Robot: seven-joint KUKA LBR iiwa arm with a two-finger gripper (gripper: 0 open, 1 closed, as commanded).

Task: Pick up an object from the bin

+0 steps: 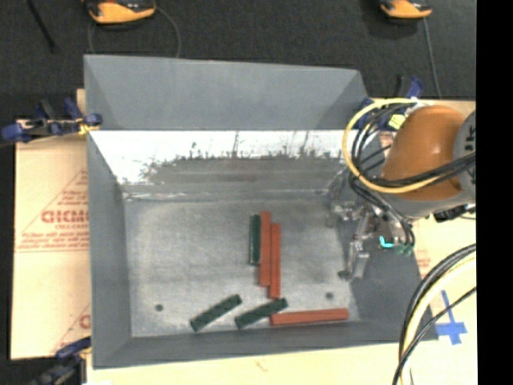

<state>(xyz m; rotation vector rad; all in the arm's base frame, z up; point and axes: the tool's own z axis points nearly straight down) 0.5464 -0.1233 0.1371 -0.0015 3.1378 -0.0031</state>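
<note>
The gripper (pixel 351 269) is seen low at the right side of the bin (pixel 104 247), just beyond the red bar (pixel 309 317) lying at the near edge. Whether the pincer is apart or together cannot be told.

Arm (pixel 449 159) in from the right, orange wrist cover (pixel 421 147) ringed by cables (pixel 361 159), hand (pixel 351 265) pointing down

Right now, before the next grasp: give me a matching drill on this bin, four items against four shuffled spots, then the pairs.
1 gripper
2 vertical green stick
3 horizontal red stick
4 leftmost green stick

A lower left, tilted
B lower right, along the wall
C by the right wall of the bin
D centre, left of the red pair

Pairs: 1-C, 2-D, 3-B, 4-A
</note>
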